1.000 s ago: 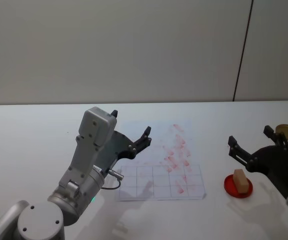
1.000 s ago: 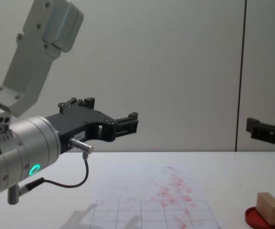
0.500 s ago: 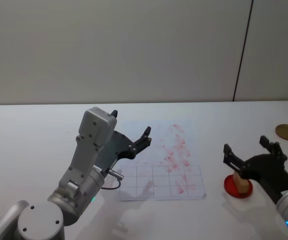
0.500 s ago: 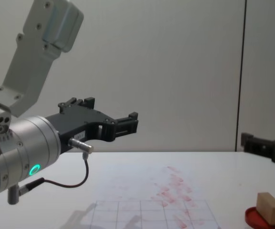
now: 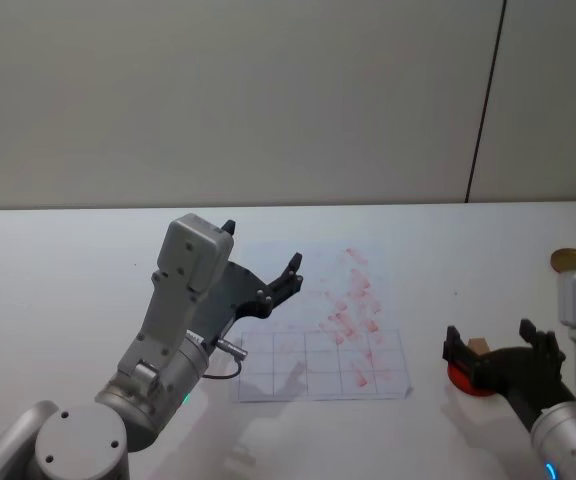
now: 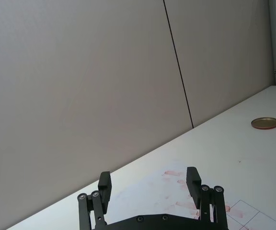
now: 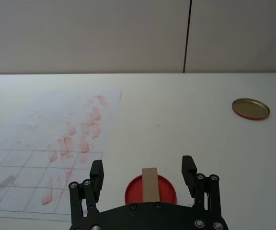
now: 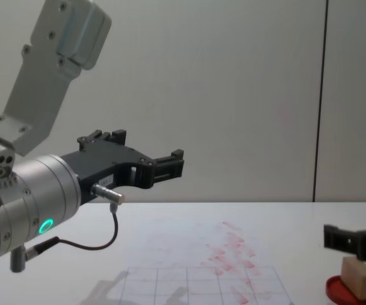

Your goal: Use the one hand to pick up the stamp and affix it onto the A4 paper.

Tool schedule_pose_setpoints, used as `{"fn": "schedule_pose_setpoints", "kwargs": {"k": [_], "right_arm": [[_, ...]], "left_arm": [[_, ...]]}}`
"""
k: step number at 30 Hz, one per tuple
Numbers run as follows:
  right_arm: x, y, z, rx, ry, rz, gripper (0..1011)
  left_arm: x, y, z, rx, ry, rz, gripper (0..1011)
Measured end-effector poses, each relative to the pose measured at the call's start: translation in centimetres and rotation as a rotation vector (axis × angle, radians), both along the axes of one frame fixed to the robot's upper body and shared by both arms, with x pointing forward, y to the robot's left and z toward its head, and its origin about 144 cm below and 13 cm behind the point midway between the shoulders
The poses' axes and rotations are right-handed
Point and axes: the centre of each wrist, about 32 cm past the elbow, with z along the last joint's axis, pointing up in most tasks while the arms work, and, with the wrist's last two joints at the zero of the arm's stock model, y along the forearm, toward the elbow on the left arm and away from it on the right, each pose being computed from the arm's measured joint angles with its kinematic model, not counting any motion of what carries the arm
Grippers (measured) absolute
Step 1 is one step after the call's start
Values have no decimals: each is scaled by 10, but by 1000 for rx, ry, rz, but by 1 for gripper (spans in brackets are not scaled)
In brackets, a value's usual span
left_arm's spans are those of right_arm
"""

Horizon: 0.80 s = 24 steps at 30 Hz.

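Observation:
The stamp (image 7: 150, 185), a small tan wooden block, stands upright on the round red ink pad (image 7: 134, 191) at the table's right. My right gripper (image 7: 143, 173) is open and low over the pad, with one finger on each side of the stamp and a gap to each. In the head view the right gripper (image 5: 494, 348) hides most of the stamp (image 5: 478, 346). The chest view has the stamp (image 8: 359, 278) just below the right gripper (image 8: 361, 241). The A4 paper (image 5: 318, 325), gridded with red marks, lies mid-table. My left gripper (image 5: 261, 252) hangs open above the paper's left part.
A round gold lid (image 7: 251, 108) lies flat on the table beyond the ink pad, toward the far right. The white table runs back to a plain grey wall. Bare tabletop lies between the paper (image 7: 56, 139) and the pad.
My right gripper has come down over the ink pad, so its open fingers now flank the stamp. The left arm has not moved.

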Motion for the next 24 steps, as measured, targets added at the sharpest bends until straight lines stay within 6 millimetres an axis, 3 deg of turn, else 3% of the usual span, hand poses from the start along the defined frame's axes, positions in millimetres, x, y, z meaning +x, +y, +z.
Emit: {"fn": "schedule_pose_setpoints", "kwargs": {"k": [12,24], "right_arm": [[10,7,-8,11,95,-50,994],[22,12,-12,12,132,-45,676]], "left_arm": [[0,0,0,0,0,0,993],[0,0,0,0,0,0,993]]}}
